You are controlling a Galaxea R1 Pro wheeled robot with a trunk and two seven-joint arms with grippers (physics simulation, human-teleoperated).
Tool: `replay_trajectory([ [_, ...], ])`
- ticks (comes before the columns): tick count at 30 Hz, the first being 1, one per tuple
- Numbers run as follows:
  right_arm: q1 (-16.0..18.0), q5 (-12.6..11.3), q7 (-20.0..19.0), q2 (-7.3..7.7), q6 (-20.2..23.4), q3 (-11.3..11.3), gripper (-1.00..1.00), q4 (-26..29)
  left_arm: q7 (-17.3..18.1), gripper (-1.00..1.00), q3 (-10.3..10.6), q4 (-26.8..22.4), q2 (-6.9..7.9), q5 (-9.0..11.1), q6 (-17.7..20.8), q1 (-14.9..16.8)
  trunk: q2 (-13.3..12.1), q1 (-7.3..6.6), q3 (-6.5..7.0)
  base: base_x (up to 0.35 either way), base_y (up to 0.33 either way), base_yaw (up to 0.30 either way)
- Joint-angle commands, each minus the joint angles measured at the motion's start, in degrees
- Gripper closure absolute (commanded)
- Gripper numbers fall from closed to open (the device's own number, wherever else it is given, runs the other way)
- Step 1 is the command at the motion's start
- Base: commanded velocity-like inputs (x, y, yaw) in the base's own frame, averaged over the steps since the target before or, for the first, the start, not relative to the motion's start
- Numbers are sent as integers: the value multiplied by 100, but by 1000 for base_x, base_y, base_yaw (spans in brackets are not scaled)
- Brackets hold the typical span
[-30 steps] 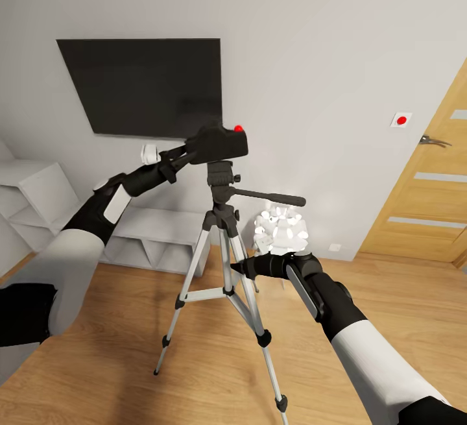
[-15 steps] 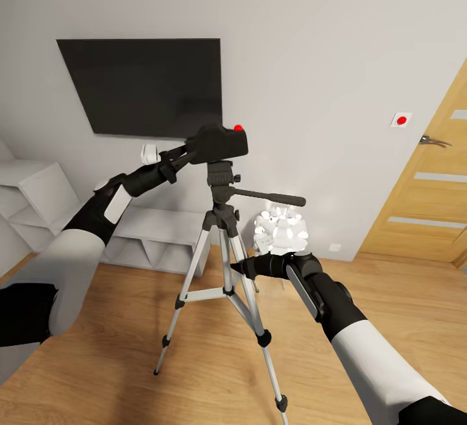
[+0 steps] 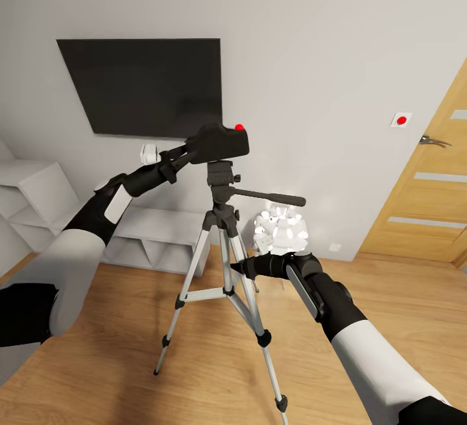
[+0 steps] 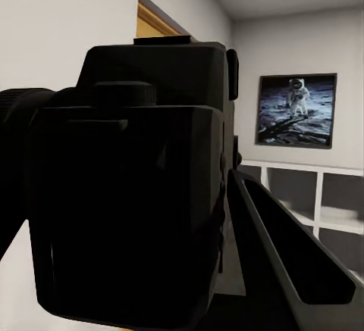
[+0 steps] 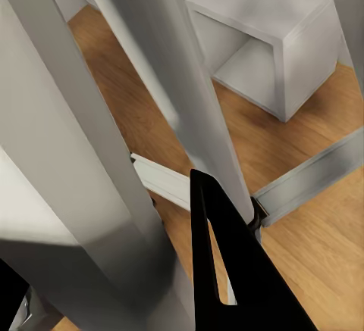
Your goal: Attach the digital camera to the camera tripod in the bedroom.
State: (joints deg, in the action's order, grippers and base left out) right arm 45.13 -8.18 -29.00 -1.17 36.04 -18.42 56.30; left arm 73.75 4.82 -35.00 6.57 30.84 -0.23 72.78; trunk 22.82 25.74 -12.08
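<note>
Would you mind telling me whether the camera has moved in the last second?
Yes, barely: the camera in the left gripper has crept slightly rightward against the TV, above the tripod head.

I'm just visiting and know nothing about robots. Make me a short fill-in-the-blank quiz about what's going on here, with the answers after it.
1. The left hand holds the digital camera directly above the head of the camera ____.
2. The dot on top of the digital camera is ____.
3. The right hand is at the silver legs of the camera tripod, which stands on a ____ floor.
4. On the wall behind the left arm hangs a dark, switched-off ____.

Missing words: tripod; red; wooden; TV
</note>
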Motion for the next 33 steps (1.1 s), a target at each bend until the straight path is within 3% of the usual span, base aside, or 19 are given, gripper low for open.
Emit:
replay_trajectory([
  [1,5,208,26,3,210,-4,100,-93,15,100,36,5,8,53,-16,7,10,4,-12,0,0,0],
  [13,5,194,27,3,210,-4,100,-93,245,100,36,-75,25,45,-14,-69,10,4,-12,0,0,0],
  [30,5,188,26,3,210,-4,100,-93,257,100,36,-55,24,45,-12,-71,10,4,-12,0,0,0],
  [31,5,189,26,3,210,-4,100,-93,257,-100,36,-49,25,45,-12,-71,10,4,-12,0,0,0],
  [33,5,194,26,3,212,-4,100,-93,250,-100,36,-32,22,45,-4,-71,10,4,-12,0,0,0],
])
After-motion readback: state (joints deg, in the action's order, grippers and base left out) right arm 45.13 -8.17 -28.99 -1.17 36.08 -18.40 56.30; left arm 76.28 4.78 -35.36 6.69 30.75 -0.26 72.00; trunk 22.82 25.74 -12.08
